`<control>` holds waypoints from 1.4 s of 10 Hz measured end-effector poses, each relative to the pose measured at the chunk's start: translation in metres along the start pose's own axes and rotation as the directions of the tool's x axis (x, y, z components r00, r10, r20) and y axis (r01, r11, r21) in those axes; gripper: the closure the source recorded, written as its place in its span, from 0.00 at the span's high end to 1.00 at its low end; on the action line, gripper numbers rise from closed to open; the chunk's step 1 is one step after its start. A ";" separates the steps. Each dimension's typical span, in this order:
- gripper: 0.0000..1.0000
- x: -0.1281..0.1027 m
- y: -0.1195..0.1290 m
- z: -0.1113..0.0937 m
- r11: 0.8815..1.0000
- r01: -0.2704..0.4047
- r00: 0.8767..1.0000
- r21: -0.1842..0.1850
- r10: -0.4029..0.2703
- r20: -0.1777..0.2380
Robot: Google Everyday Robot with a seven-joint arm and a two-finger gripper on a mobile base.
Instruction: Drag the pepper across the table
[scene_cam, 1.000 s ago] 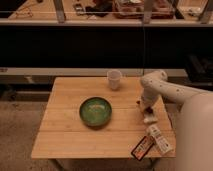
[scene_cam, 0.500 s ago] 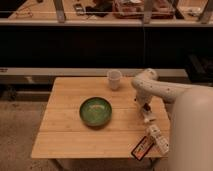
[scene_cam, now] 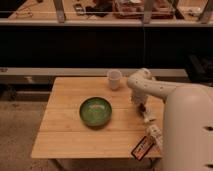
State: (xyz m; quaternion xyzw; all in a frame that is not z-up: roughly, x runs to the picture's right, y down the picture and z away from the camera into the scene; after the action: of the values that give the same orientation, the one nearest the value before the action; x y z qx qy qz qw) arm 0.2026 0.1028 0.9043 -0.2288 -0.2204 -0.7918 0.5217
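The table (scene_cam: 65, 130) is a square light-wood plank top in the middle of the camera view. My white arm reaches in from the right. The gripper (scene_cam: 139, 103) points down at the table's right part, to the right of the green bowl (scene_cam: 96, 111) and below the white cup (scene_cam: 114, 79). A small dark red bit, the pepper (scene_cam: 143, 107), shows right at the gripper's tip on the tabletop. Most of the pepper is hidden by the gripper.
A small white piece (scene_cam: 148, 118) lies just in front of the gripper. A white oblong packet (scene_cam: 155, 134) and a dark packet with orange print (scene_cam: 142, 147) lie at the front right corner. Dark shelving stands behind the table.
The arm and gripper have shifted a little to the left along the table's right part. The bowl, cup and packets have not moved.
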 end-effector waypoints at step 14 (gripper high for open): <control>0.26 -0.058 -0.119 0.013 0.949 0.181 0.983 0.259 -0.178 -0.036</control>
State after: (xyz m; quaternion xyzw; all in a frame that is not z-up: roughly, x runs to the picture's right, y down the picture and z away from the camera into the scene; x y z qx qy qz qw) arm 0.1146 0.1954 0.8672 -0.1321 -0.3396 -0.8013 0.4744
